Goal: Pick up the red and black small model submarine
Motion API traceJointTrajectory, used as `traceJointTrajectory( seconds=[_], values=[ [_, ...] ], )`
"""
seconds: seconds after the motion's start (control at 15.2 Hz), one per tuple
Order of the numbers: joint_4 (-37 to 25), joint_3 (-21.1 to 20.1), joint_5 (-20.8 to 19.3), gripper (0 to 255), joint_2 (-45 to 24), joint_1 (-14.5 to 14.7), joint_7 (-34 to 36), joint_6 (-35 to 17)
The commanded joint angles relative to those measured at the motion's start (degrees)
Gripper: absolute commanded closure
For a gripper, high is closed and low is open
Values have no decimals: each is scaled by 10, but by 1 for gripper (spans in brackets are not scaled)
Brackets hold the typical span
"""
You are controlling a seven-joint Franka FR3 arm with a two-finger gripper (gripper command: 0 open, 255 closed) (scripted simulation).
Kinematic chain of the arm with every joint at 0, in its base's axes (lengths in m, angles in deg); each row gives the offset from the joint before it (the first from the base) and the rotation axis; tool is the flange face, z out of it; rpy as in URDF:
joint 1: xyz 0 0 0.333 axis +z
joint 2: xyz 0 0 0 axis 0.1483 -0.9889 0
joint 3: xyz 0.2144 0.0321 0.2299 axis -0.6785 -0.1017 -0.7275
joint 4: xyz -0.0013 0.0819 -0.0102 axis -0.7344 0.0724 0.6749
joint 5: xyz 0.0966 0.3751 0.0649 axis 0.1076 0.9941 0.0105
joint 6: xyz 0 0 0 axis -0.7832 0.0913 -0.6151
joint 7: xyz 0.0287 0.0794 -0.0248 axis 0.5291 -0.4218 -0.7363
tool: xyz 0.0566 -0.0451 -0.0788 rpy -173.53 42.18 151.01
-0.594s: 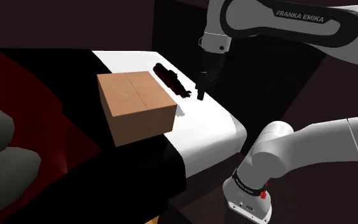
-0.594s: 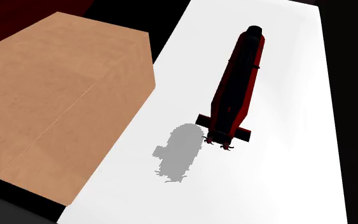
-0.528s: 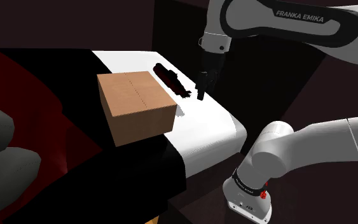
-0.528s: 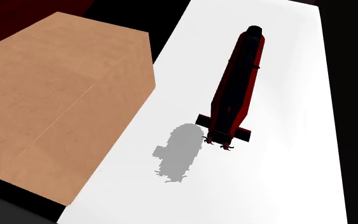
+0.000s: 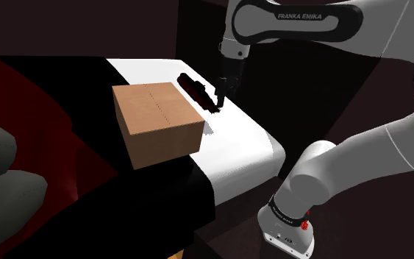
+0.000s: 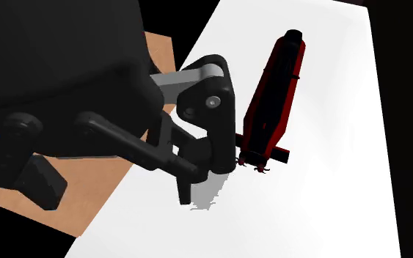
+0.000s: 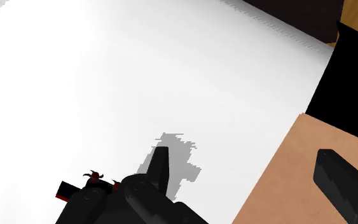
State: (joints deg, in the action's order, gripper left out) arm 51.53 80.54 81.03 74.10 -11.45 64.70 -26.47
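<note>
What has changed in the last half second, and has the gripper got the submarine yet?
The gripper moved toward the shoulder view's left and now hangs by the submarine's tail end, on the box's side. Its fingers are open and hold nothing. Submarine and box have not moved.

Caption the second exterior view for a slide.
Open black gripper over the white surface, one finger beside the tail of the red-and-black submarine.

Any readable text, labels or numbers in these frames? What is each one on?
"FRANKA EMIKA": white letters on the arm's upper link.
Print on the dark band near the arm's base: too small to read.
Brown box and submarine: no text visible.
</note>
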Motion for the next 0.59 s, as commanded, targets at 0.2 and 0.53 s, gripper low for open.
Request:
traceJointTrajectory(
  seconds=[0.2,0.53],
  values=[
    [-54,26,-18,0,-89,-12,-38,-45],
    [-128,48,-25,0,-186,-22,-74,-78]
  ],
)
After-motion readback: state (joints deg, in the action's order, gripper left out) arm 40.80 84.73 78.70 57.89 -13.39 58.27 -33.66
